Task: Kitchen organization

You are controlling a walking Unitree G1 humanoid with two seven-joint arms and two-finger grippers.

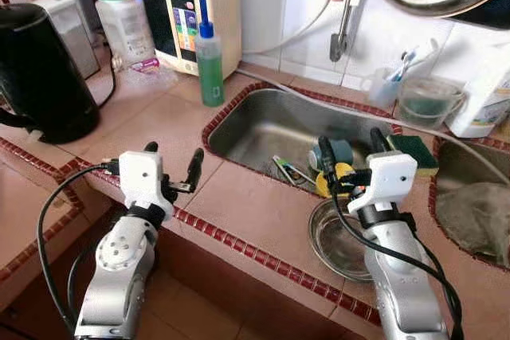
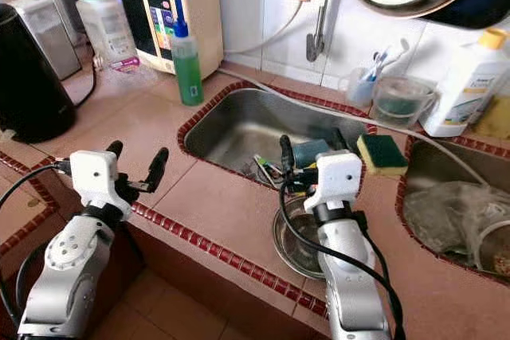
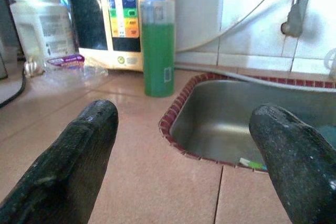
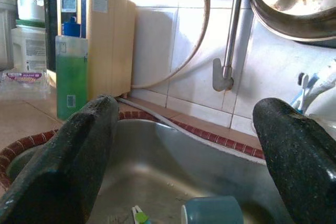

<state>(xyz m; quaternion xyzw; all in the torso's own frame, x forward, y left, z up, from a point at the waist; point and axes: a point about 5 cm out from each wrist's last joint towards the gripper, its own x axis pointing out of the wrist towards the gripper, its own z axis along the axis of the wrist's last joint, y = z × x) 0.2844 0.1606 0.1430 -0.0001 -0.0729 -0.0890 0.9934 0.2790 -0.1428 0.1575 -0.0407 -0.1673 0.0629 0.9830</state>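
At lower centre of the head view, the right gripper (image 1: 348,147) hangs with fingers spread and empty over the near edge of the steel sink (image 1: 263,121), a teal cup (image 4: 212,212) lying in the basin just beyond and below the jaws, not between them. The cup looks light, rigid and probably wet-slick, best pinched across its rim. The left gripper (image 1: 173,158), also open, hovers above the tiled counter (image 1: 159,121) at lower left.

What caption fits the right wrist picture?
Open right hand hovering over the sink, facing a teal cup and green soap bottle.
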